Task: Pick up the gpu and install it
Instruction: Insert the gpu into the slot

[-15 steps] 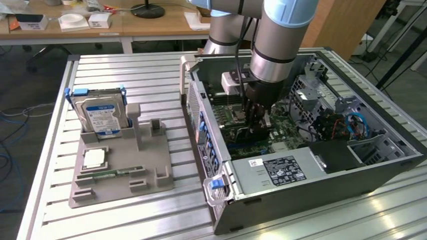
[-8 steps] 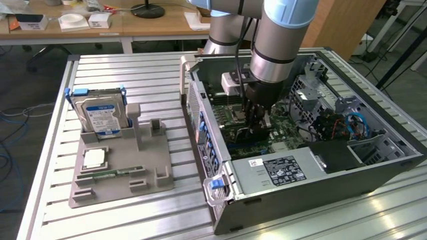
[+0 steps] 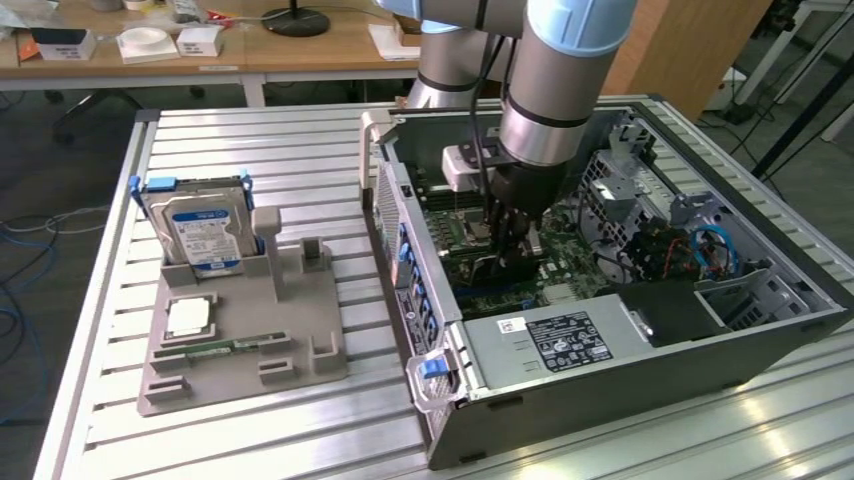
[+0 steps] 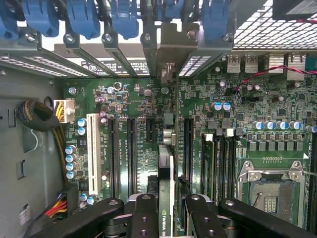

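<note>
Opening around the gpu edge-on above the motherboard.

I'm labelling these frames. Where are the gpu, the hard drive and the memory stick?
gpu [image 4: 167, 173]: wrist view, its thin edge between the gripper fingers.
hard drive [image 3: 200, 235]: exterior view, its blue-white label.
memory stick [image 3: 238, 346]: exterior view, middle of the green strip.

Gpu edge-on, upright over green motherboard slots, inside case

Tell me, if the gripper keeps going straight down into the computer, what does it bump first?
Probably the motherboard. The gripper is opening around the gpu, edge-on above the expansion slots, so the card's edge would likely touch first; depth is hard to judge.
</note>
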You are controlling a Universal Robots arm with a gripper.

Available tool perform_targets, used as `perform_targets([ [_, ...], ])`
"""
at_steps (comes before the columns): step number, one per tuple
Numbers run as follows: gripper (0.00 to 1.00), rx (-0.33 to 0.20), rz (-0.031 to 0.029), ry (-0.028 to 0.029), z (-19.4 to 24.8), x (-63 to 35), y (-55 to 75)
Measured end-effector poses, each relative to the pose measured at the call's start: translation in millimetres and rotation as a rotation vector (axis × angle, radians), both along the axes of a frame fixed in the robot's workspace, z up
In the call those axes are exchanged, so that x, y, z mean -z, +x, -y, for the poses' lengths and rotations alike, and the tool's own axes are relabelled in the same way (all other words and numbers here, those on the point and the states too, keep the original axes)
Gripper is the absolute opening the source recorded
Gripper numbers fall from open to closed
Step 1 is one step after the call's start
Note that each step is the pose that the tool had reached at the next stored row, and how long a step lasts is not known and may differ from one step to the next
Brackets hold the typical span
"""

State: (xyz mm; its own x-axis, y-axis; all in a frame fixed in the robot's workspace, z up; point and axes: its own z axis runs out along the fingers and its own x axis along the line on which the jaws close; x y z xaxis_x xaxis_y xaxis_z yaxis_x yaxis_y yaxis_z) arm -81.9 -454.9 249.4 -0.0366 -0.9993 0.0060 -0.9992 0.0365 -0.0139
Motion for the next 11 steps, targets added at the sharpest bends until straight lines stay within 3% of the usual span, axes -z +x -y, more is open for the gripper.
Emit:
perform_targets([
  [5,0.26,0.000,0.0007,0.0000,0.4,0.2,-0.6],
  [11,0.26,0.000,-0.0044,0.0000,0.4,-1.0,-0.6],
])
